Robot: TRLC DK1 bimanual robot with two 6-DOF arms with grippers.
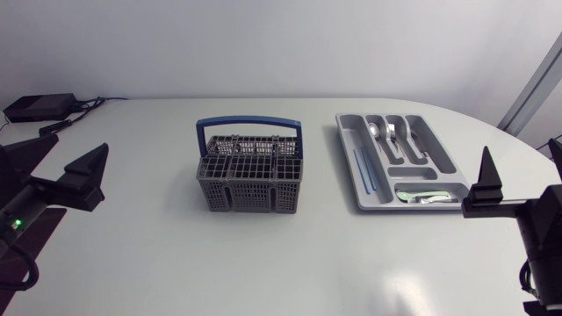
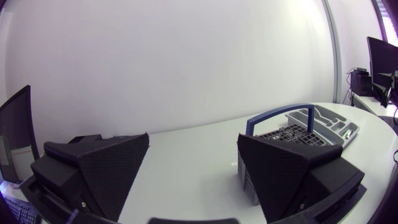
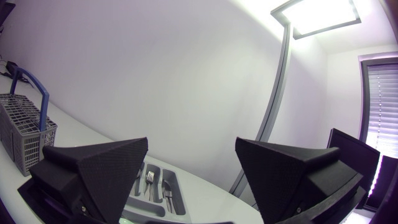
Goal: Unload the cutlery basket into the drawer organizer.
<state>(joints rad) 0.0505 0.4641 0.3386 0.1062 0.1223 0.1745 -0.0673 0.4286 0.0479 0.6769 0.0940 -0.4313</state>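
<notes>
**Left gripper** [image 2: 193, 137]: fingers wide apart, holding nothing. The basket [image 2: 283, 134] stands ahead, partly behind one finger.

**Right gripper** [image 3: 191, 142]: fingers equally wide apart, also holding nothing. The organizer [image 1: 436, 149], with cutlery [image 1: 391, 133] in it, lies ahead. The basket stands farther off, beyond the organizer.

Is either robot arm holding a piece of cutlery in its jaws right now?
No, both pairs of jaws stand open with nothing between them, and the cutlery in sight lies in the drawer organizer.

Basket [image 2: 289, 132] part hidden behind left tool [image 2: 193, 135] finger; contents too small to tell
</notes>
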